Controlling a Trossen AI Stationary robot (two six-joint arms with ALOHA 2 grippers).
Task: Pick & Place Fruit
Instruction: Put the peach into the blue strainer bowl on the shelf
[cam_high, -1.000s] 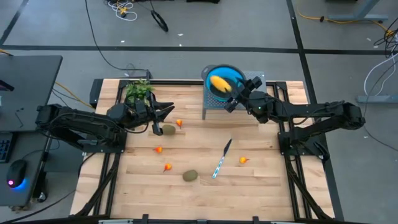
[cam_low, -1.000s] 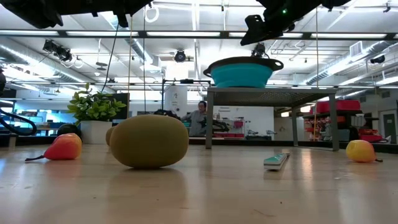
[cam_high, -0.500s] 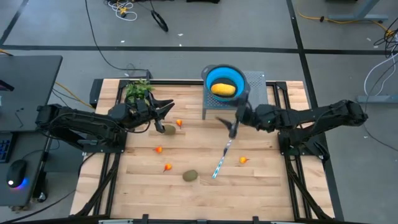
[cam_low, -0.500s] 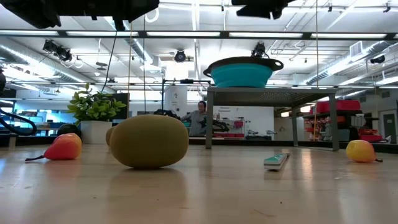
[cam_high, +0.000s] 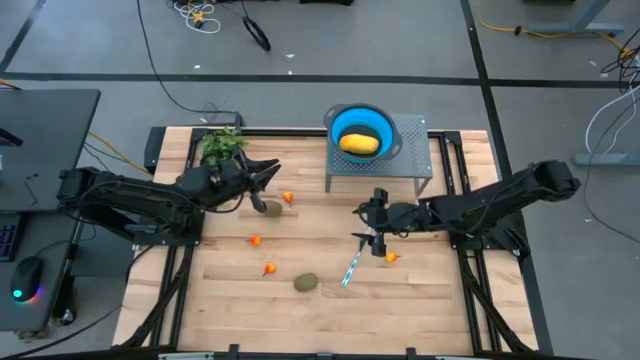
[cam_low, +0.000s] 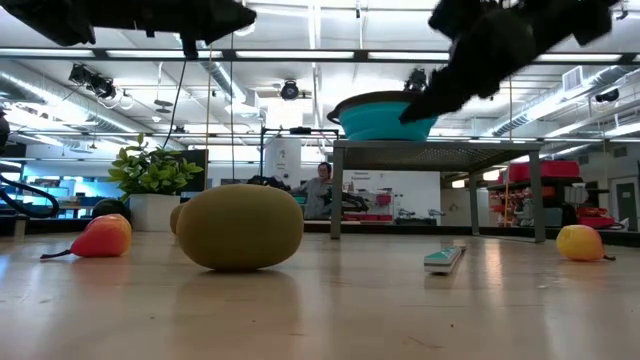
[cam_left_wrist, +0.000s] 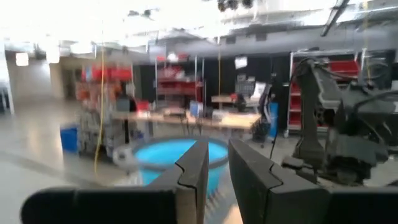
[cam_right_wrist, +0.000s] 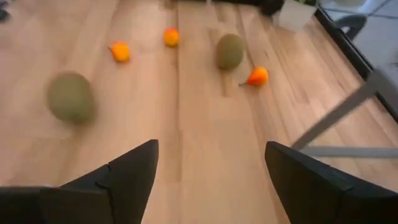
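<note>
Nearest the front edge of the tabletop (cam_high: 420, 310), one olive-brown kiwi-like fruit (cam_high: 306, 283) lies alone, with a small orange-red piece (cam_high: 269, 269) just behind it and another (cam_high: 255, 240) a little farther back. The slim silver-blue utensil (cam_high: 353, 264) lies at mid-table, untouched.

The right gripper (cam_high: 372, 226) hangs low over mid-table, just beside the utensil's far end and close to a small orange piece (cam_high: 391, 256). Its jaws are spread wide and hold nothing — the right wrist view shows bare wood between the two fingers (cam_right_wrist: 124, 171).

Farther back on the left, the left gripper (cam_high: 262, 176) hovers above the second kiwi-like fruit (cam_high: 270, 208) and a small orange-red piece (cam_high: 288, 198). Its jaws stand nearly pressed together with only a narrow slit between them, and nothing is pinched.

At the far edge, the yellow-orange oblong fruit (cam_high: 359, 143) already rests inside the blue bowl (cam_high: 340, 122) on the grey metal stand (cam_high: 410, 165); the green leafy plant (cam_high: 222, 143) sits at the far left corner.

Judgement: one piece is placed and the step in hand is the approach to the next pick, most likely the orange-red piece near the left gripper. The next move calls for centring the left gripper's jaws over that small fruit, then descending and closing gently — the piece is small and rounded and may roll away.
</note>
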